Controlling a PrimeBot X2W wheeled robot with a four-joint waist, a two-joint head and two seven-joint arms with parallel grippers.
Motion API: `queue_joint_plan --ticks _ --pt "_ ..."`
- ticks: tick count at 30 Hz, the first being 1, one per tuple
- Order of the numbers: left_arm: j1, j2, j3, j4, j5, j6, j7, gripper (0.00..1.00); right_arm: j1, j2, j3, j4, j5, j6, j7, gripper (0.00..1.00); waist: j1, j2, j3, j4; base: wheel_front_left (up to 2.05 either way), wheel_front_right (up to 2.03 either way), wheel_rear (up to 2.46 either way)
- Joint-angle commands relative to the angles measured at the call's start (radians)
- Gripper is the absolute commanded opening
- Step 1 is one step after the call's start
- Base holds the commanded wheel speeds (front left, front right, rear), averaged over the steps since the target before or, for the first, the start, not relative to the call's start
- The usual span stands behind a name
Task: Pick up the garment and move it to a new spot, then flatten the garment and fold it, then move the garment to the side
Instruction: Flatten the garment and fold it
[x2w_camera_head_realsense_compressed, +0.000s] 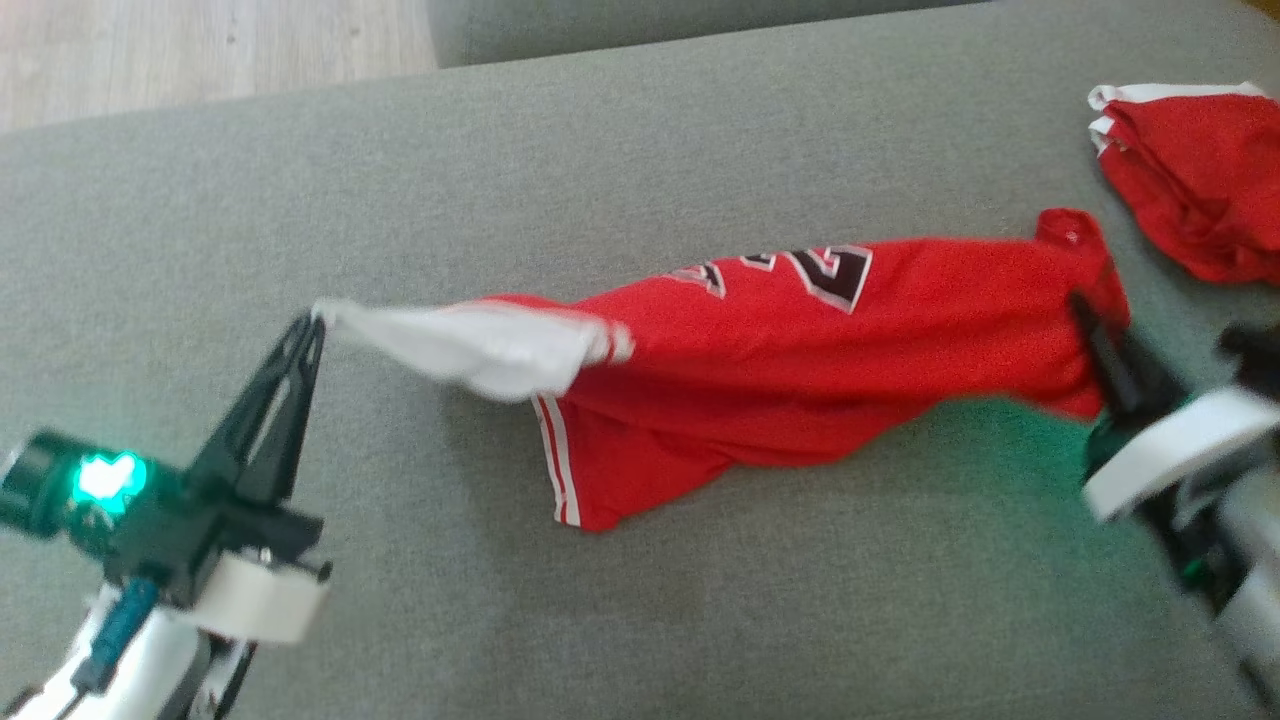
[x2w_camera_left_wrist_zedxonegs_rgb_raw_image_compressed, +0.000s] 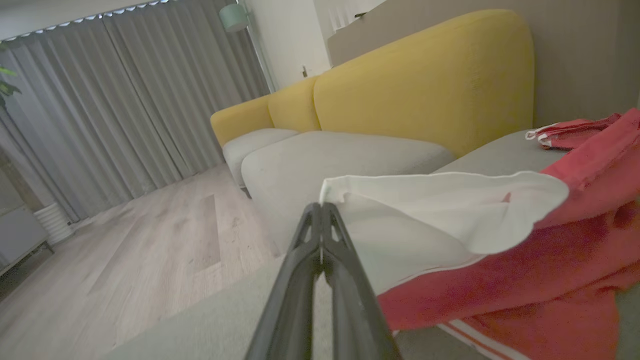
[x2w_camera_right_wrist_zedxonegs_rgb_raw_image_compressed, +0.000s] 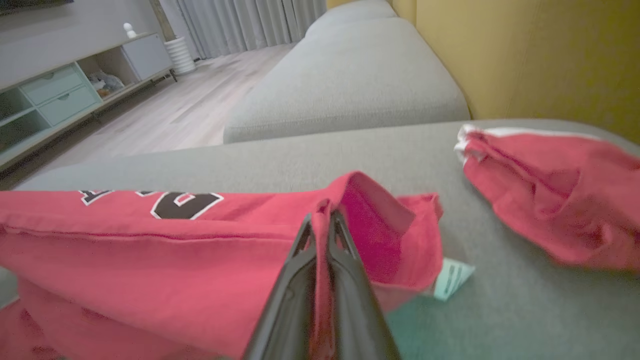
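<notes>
Arms spread; left claw (x2w_camera_head_realsense_compressed: 316, 322), right claw (x2w_camera_head_realsense_compressed: 1080, 306) each clamped on garment (x2w_camera_head_realsense_compressed: 800, 370) end.

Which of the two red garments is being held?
The numbered red jersey, stretched between the left gripper and right gripper; the other red garment lies bunched on the sofa, untouched.

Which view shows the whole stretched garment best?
Head view: the garment spans from the left fingers to the right fingers. The left wrist view shows its white end, the right wrist view its red end.
</notes>
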Motion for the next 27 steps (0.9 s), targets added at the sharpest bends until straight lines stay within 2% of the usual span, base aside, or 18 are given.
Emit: queue_joint_plan --ticks 1,2,3,4,5,9,15,24,27 --pt "-0.037 0.032 0.055 -0.019 0.002 0.011 -0.014 0.00 0.031 0.006 -0.029 -0.015 -0.037 -0.001 -0.018 0.00 0.0000 0.0000 0.008 0.004 0.00 0.00 0.00" --pt "-0.021 0.033 0.054 -0.014 0.007 0.017 -0.020 0.00 0.066 0.036 -0.061 -0.012 -0.062 -0.001 -0.019 0.00 0.0000 0.0000 0.013 0.005 0.00 0.00 0.00" --pt "-0.009 0.033 0.056 -0.010 0.009 0.023 -0.025 0.00 0.099 0.064 -0.091 -0.011 -0.085 -0.001 -0.019 0.22 0.0000 0.0000 0.018 0.007 0.00 0.00 0.00" --pt "0.001 0.032 0.062 -0.006 0.009 0.030 -0.029 0.00 0.129 0.088 -0.122 -0.012 -0.104 -0.001 -0.020 0.93 0.0000 0.0000 0.022 0.008 0.00 0.00 0.00" --pt "0.009 0.034 0.067 -0.003 0.012 0.037 -0.032 0.00 0.158 0.111 -0.152 -0.017 -0.117 -0.001 -0.020 1.00 0.0000 0.0000 0.026 0.010 0.00 0.00 0.00" --pt "0.034 0.037 0.090 0.004 0.013 0.052 -0.041 0.00 0.268 0.153 -0.203 -0.107 -0.114 -0.001 -0.014 1.00 0.0000 0.0000 0.036 0.017 0.00 0.00 0.00" --pt "0.038 0.029 0.114 0.010 0.014 0.046 -0.046 0.00 0.392 0.100 -0.217 -0.288 -0.029 -0.001 0.052 1.00 0.0000 0.0000 0.052 0.029 0.00 0.00 0.00" --pt "0.012 -0.004 0.121 0.024 0.036 0.021 -0.047 0.00 0.443 0.093 -0.292 -0.331 -0.037 -0.001 0.091 1.00 0.0000 0.0000 0.069 0.061 0.00 0.00 0.00" --pt "0.004 -0.014 0.124 0.028 0.045 0.011 -0.047 0.00 0.480 0.085 -0.311 -0.380 -0.037 -0.001 0.110 1.00 0.0000 0.0000 0.070 0.071 0.00 0.00 0.00"
